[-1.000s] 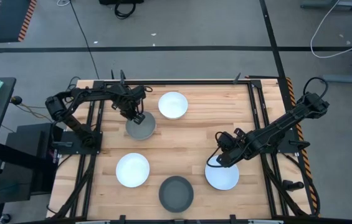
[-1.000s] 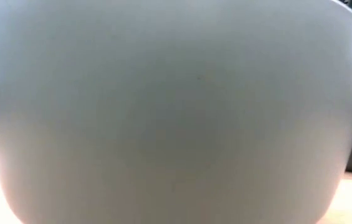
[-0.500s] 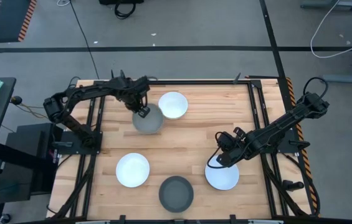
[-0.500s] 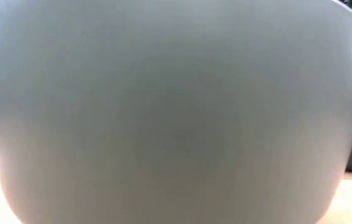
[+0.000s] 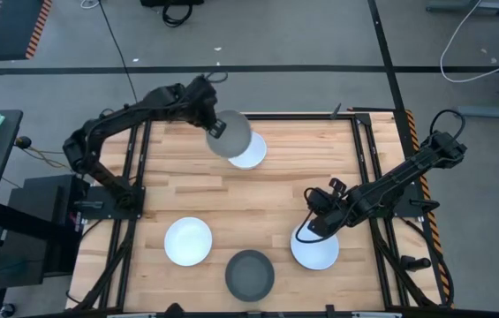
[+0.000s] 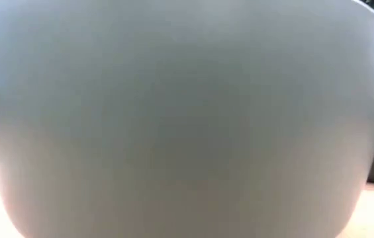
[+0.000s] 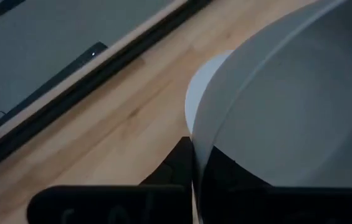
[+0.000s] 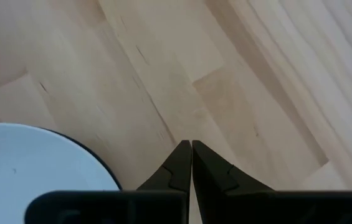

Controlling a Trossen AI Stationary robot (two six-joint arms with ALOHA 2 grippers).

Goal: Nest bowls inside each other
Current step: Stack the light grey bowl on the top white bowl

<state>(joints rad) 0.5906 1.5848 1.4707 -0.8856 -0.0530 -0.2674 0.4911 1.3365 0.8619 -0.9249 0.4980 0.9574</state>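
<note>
Inspection from my remote station: the left gripper [image 5: 216, 129] is clenched on the rim of a grey bowl [image 5: 232, 134], which it holds lifted above the far edge of the wooden table [image 5: 275, 190], partly overlapping a white bowl [image 5: 251, 158] resting there. In the left wrist view I see the grey bowl [image 7: 288, 106] pinched at its rim between the fingers [image 7: 176, 165], with the white bowl [image 7: 202, 84] showing just beyond it. The right gripper [image 5: 306, 226] sits low at the near right of the table, its tip over the rim of a second white bowl [image 5: 316, 251]; in the right wrist view I see its fingers [image 8: 177, 163] pressed together over bare wood, with nothing between them and that white bowl [image 8: 32, 163] off to one side. A third white bowl [image 5: 188, 241] rests at the near left. A dark grey bowl [image 5: 250, 274] sits at the near edge, between the two near white bowls. The low view is filled by a pale bowl wall [image 6: 187, 119] right against the camera; I cannot tell which bowl it is.
</note>
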